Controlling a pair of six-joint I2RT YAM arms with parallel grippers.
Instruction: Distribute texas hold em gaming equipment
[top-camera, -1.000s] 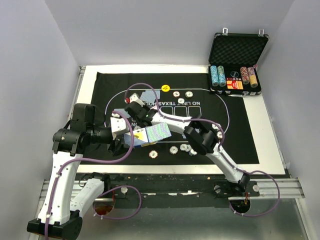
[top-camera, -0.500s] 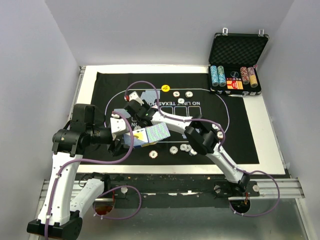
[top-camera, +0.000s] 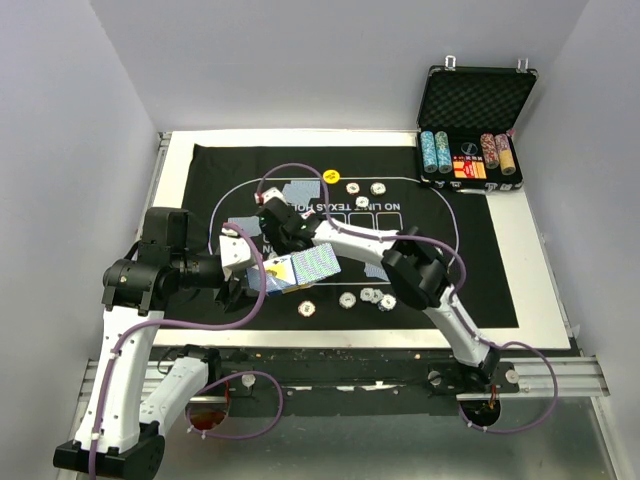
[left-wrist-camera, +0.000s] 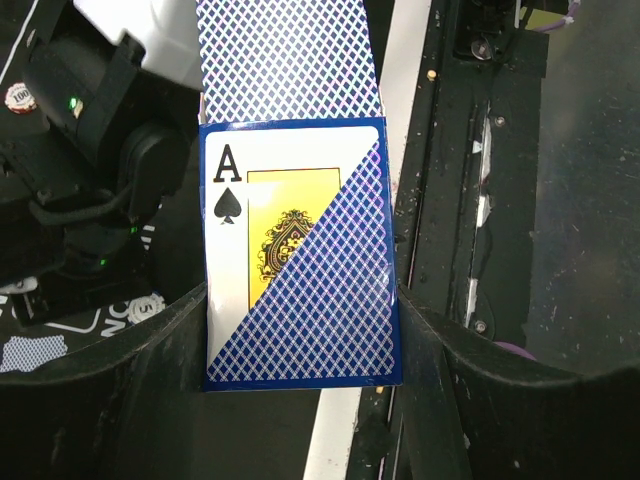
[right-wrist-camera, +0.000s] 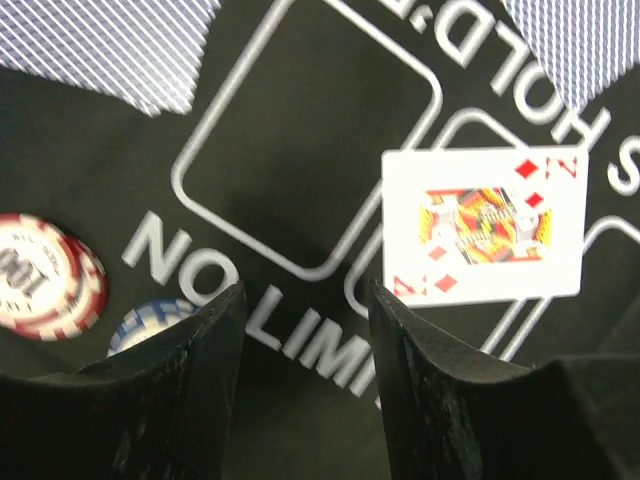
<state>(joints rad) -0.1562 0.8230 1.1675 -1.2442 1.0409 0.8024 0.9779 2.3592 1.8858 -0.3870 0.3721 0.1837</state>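
1. Finds the card pack (left-wrist-camera: 300, 250) pinched by its side edges in the left gripper (left-wrist-camera: 300, 335), with the ace-of-spades panel toward the wrist camera. Protruding cards (left-wrist-camera: 288, 55) seem to poke out at twelve o'clock.
2. Places that pack, seen from overhead, above the mat (top-camera: 480, 270) at about eight o'clock from its centre.
3. Shows the right gripper (right-wrist-camera: 305, 310) with fingers parted and nothing between them, low over the printed boxes. A face-up card (right-wrist-camera: 483, 225) of diamonds lies at one o'clock of the jaws, apart from both.
4. Counts as already out, in the right wrist view, blue-backed cards (right-wrist-camera: 120, 50) at eleven o'clock and a red-and-white chip (right-wrist-camera: 45, 275) and a blue chip (right-wrist-camera: 150, 322) at nine. Adds, from overhead, a yellow button (top-camera: 331, 176) at twelve.
5. Judges the step as dealing single cards from the pack to the printed places, partly done.
6. To do it well:
   - Keep the left grip steady, with the open end toward the right arm.
   - Close the parted fingers on the top card's free edge only.
   - Draw it straight out.
   - Lay it flat in an unfilled box, clear of the chips.
7. Leaves the case (top-camera: 475, 100) at two o'clock beyond the mat, lid up.
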